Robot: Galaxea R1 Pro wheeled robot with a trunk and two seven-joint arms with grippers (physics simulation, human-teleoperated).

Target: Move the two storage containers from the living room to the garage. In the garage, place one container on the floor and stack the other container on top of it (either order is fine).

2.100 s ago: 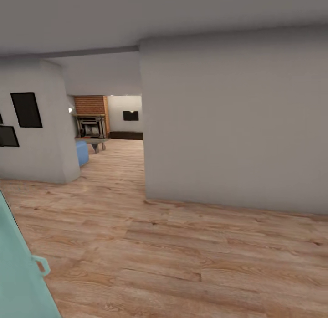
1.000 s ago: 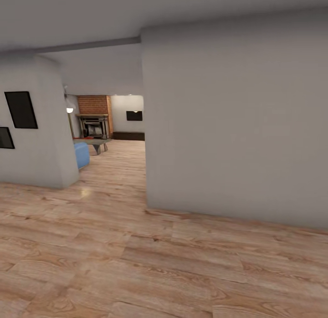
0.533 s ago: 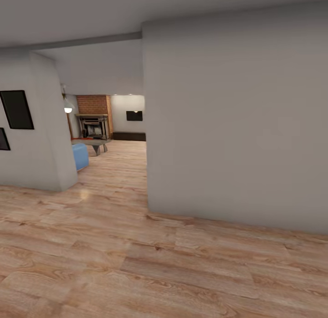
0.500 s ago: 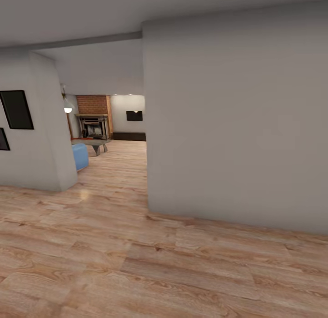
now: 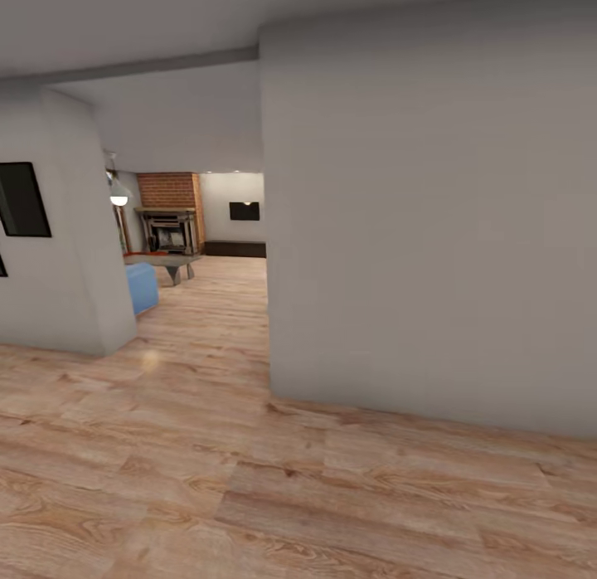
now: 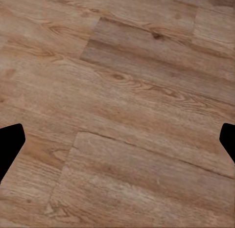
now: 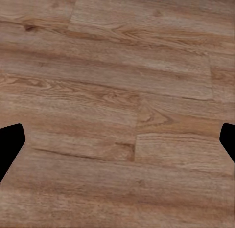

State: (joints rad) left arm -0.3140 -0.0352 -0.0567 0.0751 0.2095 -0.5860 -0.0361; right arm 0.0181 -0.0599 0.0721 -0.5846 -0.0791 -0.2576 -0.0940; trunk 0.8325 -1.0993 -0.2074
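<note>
Robot facing living room (image 5: 186,255) through gap ahead-left; red bins (image 5: 143,253) lying far beyond both grippers (image 6: 117,145) (image 7: 117,145), spread wide, gripping nothing.

Grey wall (image 5: 431,231) w/ black frame (image 5: 21,199), lamp (image 5: 119,199).

This is a home, seen from a hallway of plain grey walls (image 5: 414,231) and light wood-plank flooring (image 5: 249,479) that runs on through an opening into the living room (image 5: 199,231). That room holds a dark fireplace (image 5: 170,231) set in a red brick chimney breast (image 5: 170,189), a blue cushion seat (image 5: 141,284), a low table (image 5: 174,264) and a lit lamp (image 5: 119,199). Dark framed pictures (image 5: 21,199) hang on the nearer wall.
</note>
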